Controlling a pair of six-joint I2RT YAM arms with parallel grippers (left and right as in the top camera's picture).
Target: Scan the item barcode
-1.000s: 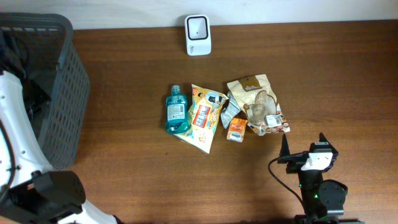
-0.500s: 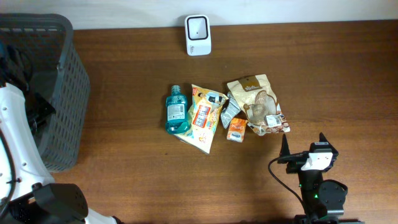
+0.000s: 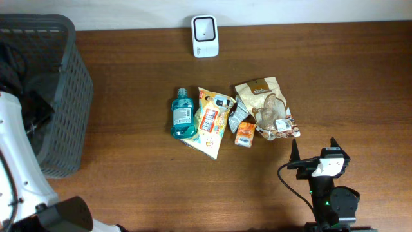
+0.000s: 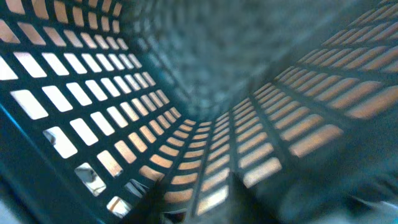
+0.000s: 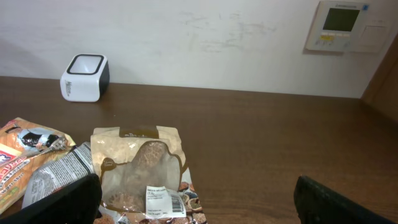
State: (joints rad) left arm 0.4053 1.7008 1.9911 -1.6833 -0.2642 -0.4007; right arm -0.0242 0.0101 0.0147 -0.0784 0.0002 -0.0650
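Note:
Several items lie in a pile mid-table: a blue bottle [image 3: 182,115], a yellow snack packet [image 3: 211,120], a grey sachet [image 3: 238,116], a small orange box [image 3: 244,133] and a brown bag [image 3: 264,106] with a white barcode label [image 5: 163,200]. The white scanner [image 3: 205,36] stands at the far edge. My left gripper [image 4: 196,208] is down inside the grey basket [image 3: 64,96]. Its dark fingers [image 4: 149,205] stand apart with only blurred mesh between them. My right gripper [image 3: 314,148] rests open near the front edge, just short of the brown bag [image 5: 140,168].
The basket takes up the table's left end, and my white left arm [image 3: 16,154] reaches into it from the front. A wall panel [image 5: 345,25] hangs behind the table. Bare wood [image 3: 335,71] lies to the right of the pile.
My left arm's white link has slid toward the lower left at the basket. The items and the right arm have not moved.

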